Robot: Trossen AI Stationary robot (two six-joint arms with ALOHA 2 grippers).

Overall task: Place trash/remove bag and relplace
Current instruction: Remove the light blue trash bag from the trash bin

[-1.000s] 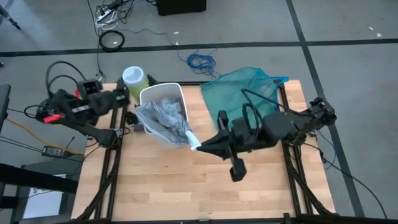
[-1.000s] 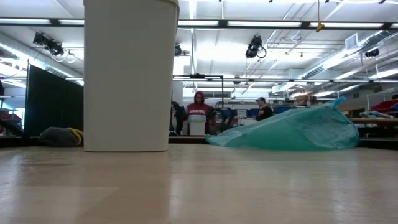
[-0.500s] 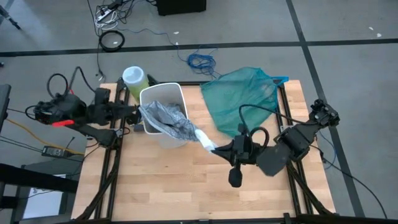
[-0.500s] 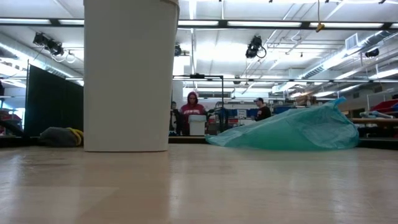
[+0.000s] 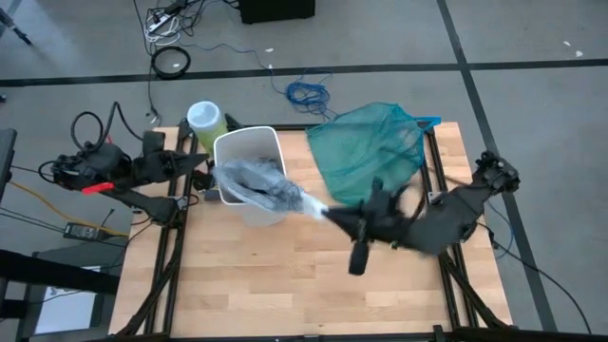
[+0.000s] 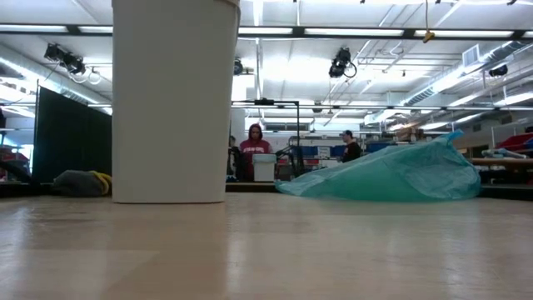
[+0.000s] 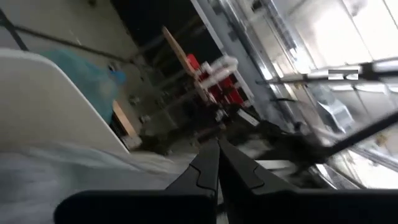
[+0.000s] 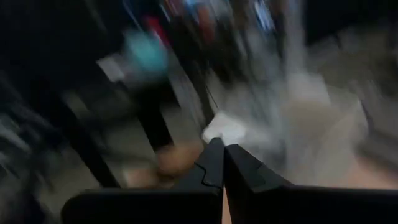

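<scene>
The white bin stands upright at the table's far left; in the low view the bin is a tall white wall. The pale grey bag lies crumpled in the bin's mouth and runs out over the rim toward the right. My right gripper is shut on its end. My left gripper is at the bin's left rim, and its fingers are shut with nothing seen between them. I cannot tell whether it touches the bag. The trash is hidden. My right gripper pinches the bag's white, twisted end between its two fingers. The fingers lie about level and come from the table's right. The bag stretches from the bin's mouth to the fingers, above the table.
A teal-green plastic bag lies spread on the table's far right, also seen low as a mound. A yellow-green cylinder stands beyond the bin's far left corner. The table's near half is bare wood.
My right gripper has gone toward the table's right edge, turning, and has drawn the bag's end out of the bin into a strand. My left gripper has swung from beside the yellow-green cylinder down to the bin's left rim.
</scene>
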